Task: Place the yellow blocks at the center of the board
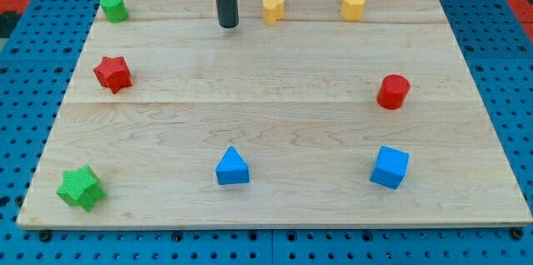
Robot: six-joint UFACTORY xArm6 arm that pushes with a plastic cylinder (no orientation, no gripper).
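Note:
Two yellow blocks sit near the view's top edge of the wooden board [275,90]: a small yellow block [273,8] at top centre and a yellow hexagonal block [353,5] to its right. My tip [228,25] rests on the board just left of the small yellow block, a short gap apart from it. The rod rises straight up out of the view's top.
A green cylinder [114,7] is at the top left and a red star [112,73] below it. A green star [81,187] is at the bottom left. A blue triangle [231,167], a blue cube [389,167] and a red cylinder [393,92] also lie on the board.

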